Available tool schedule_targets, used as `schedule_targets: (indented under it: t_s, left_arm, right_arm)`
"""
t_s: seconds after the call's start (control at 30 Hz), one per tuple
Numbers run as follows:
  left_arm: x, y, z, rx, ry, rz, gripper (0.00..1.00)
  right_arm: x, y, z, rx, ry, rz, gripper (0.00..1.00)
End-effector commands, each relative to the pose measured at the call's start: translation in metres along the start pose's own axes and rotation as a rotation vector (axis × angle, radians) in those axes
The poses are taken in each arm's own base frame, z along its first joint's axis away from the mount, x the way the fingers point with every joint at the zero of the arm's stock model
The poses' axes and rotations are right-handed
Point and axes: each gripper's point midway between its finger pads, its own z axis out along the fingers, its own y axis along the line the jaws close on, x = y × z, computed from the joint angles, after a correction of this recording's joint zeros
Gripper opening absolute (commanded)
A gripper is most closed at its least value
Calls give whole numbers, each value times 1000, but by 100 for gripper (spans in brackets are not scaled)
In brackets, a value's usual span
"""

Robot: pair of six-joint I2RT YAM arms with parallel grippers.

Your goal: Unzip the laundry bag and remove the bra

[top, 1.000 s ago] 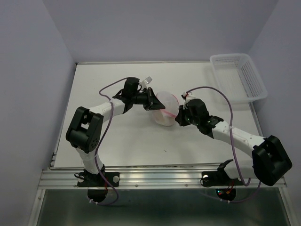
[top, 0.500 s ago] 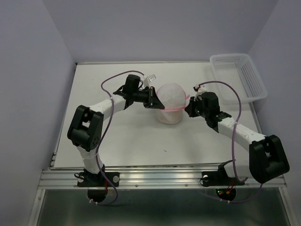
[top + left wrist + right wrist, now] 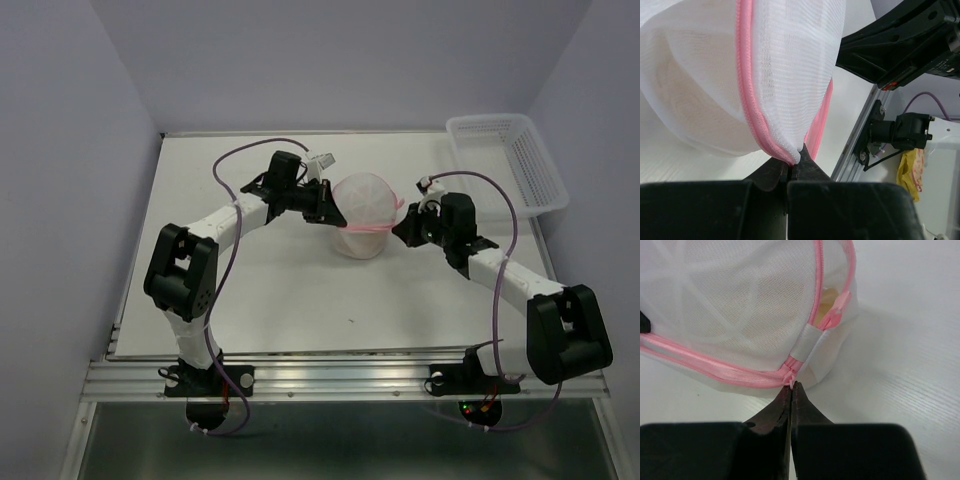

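Although a short gap appears in the zipper (image 3: 832, 315) on the bag's (image 3: 362, 212) right side, most of the pink rim looks closed. I judge the unzipping barely begun and the bra (image 3: 827, 296) not yet out; it shows only as a tan tint through the mesh and in that gap. The bag sits mid-tabletop (image 3: 260, 300) between the two arms. The left gripper (image 3: 796, 161) reaches in from the left, clenched on the rim seam as if bracing the bag. The right gripper (image 3: 791, 389) comes in low from the right, clamped on a small pink tab (image 3: 791, 382) on the zipper line. Left to do: run the zipper around the rim, spread the halves, lift the bra out.
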Motion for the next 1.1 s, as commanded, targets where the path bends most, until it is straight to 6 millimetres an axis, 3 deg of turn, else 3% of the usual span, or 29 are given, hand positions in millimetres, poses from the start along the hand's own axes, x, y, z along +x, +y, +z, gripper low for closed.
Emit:
schedule_targets:
  t_s: [0.0, 0.03, 0.13, 0.17, 0.2, 0.3, 0.43, 0.57, 0.7, 0.8, 0.9, 0.97, 1.03, 1.07]
  left_arm:
    - [-9, -2, -20, -64, -13, 89, 0]
    - [-9, -2, -21, -59, -13, 112, 0]
    - [-12, 1, -18, -80, -18, 156, 0]
    - [-12, 1, -17, -74, -14, 188, 0]
    - [-11, -1, -17, -68, -11, 203, 0]
    - [-9, -2, -15, -51, 0, 240, 0]
    - [-10, -2, -15, -48, 1, 257, 0]
    - [-8, -5, -15, -36, 6, 283, 0]
    - [-5, -11, -15, -11, 13, 321, 0]
    - [-7, -20, -15, 11, 8, 350, 0]
    - [-6, -28, -15, 19, 15, 379, 0]
    - [-7, -30, -16, 22, 11, 412, 0]
    - [-7, -31, -17, 22, 10, 411, 0]
    - [-7, -32, -17, 23, 11, 415, 0]
  right_arm:
    - [-10, -9, -14, 13, -66, 40, 3]
    - [-5, -4, -15, -13, -50, 53, 3]
    - [8, 6, -21, -54, -3, 92, 28]
    - [12, 5, -22, -46, 17, 108, 50]
    - [13, 6, -24, -49, 24, 109, 55]
    - [8, 10, -29, -48, 30, 127, 74]
    - [-22, 20, -39, -72, -36, 118, 100]
    - [-59, 34, -41, -132, -95, 103, 100]
    - [-95, 49, -28, -243, -115, 1, 100]
    - [-111, 60, -17, -367, -109, -174, 100]
    - [-112, 67, -10, -473, -81, -335, 100]
    - [-123, 70, -2, -525, -80, -396, 100]
    - [-112, 74, 5, -614, -33, -425, 100]
    - [-125, 77, 5, -632, -47, -454, 100]
